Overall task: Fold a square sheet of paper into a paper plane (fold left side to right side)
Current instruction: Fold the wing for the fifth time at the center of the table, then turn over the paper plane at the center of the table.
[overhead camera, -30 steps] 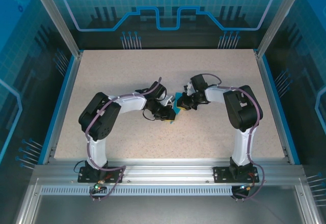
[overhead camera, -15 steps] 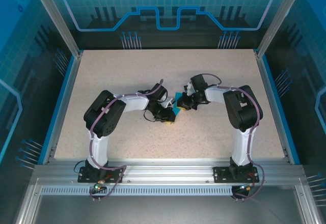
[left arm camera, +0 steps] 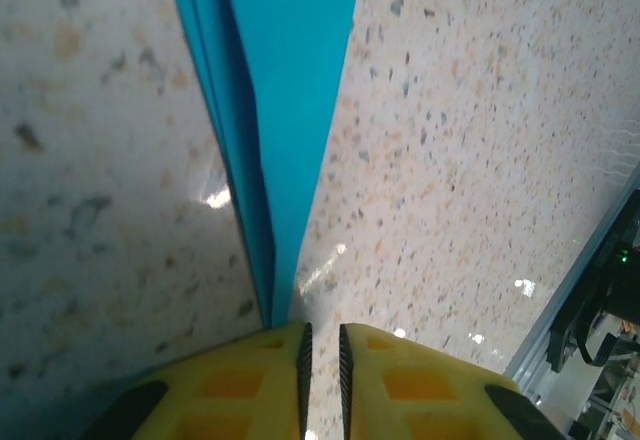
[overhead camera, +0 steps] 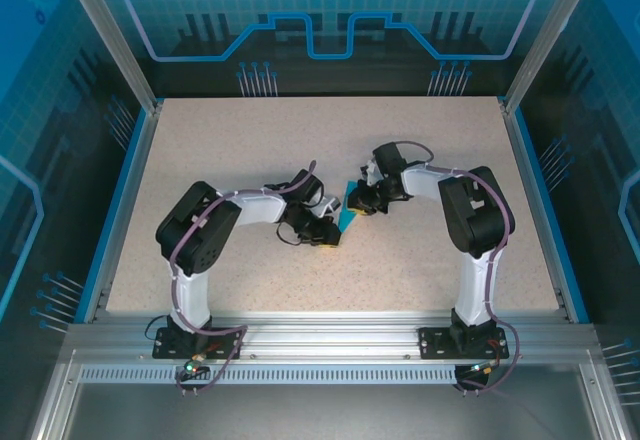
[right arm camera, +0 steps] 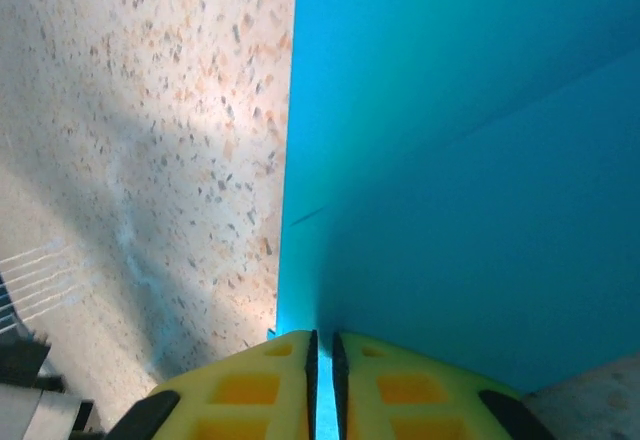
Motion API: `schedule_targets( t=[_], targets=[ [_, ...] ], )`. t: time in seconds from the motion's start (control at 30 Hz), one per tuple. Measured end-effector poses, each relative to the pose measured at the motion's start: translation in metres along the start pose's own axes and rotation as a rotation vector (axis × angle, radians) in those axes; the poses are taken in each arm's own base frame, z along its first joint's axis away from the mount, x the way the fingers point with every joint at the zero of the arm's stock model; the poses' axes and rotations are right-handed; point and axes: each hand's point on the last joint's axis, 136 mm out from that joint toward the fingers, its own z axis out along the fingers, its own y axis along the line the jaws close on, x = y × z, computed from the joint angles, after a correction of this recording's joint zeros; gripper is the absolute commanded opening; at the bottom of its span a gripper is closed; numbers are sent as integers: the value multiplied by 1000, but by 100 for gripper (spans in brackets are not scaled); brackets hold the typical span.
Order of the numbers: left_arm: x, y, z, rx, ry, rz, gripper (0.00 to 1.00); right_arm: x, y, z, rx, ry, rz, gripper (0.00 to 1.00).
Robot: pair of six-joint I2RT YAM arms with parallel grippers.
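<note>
The bright-blue paper (overhead camera: 347, 214) lies as a narrow folded wedge between both grippers at the table's middle. In the left wrist view the paper (left arm camera: 285, 110) tapers with creased layers down to a point that ends at the edge of my left finger. My left gripper (left arm camera: 322, 345) has only a thin slit between its pads, with bare table showing through it. From above, the left gripper (overhead camera: 331, 240) sits at the wedge's near tip. My right gripper (right arm camera: 322, 352) is slightly open over the paper's edge (right arm camera: 460, 160), and blue shows between its pads. In the top view the right gripper (overhead camera: 356, 206) is at the wedge's right side.
The speckled beige tabletop (overhead camera: 250, 150) is bordered by blue rails (overhead camera: 120, 190) and a metal frame. Both forearms bend inward and meet near the centre. Open table lies behind and to both sides of the arms.
My left gripper has slid a little toward the near left along the paper, uncovering more blue, and its elbow has shifted. The right arm has barely moved.
</note>
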Motion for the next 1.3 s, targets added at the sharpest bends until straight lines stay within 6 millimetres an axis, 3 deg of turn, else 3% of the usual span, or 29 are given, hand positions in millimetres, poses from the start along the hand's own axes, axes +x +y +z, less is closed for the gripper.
schedule_targets(
  t=[0.17, 0.23, 0.4, 0.57, 0.8, 0.93, 1.1, 1.3],
  targets=[
    [2, -16, -23, 23, -54, 32, 31, -16, 5, -26, 81, -88, -38, 55],
    [-2, -25, -40, 36, -106, 47, 38, -19, 11, -45, 106, -131, -48, 60],
    [-24, -37, -91, 16, -310, 85, 58, -23, 28, -92, 162, -227, 3, 62],
    [-38, -28, -130, -54, -498, 73, 68, -12, 27, -93, 243, -208, 106, 62],
    [-41, -8, -147, -126, -590, 24, 71, -1, 19, -49, 377, -100, 160, 52],
    [-39, -2, -147, -149, -597, 14, 71, 4, 7, -32, 429, -61, 187, 35],
    [-40, -1, -152, -166, -619, 15, 72, 8, 1, -30, 452, -37, 191, 2],
    [-40, -3, -168, -201, -673, 20, 74, 10, 14, -40, 421, -46, 124, 0]
  ],
)
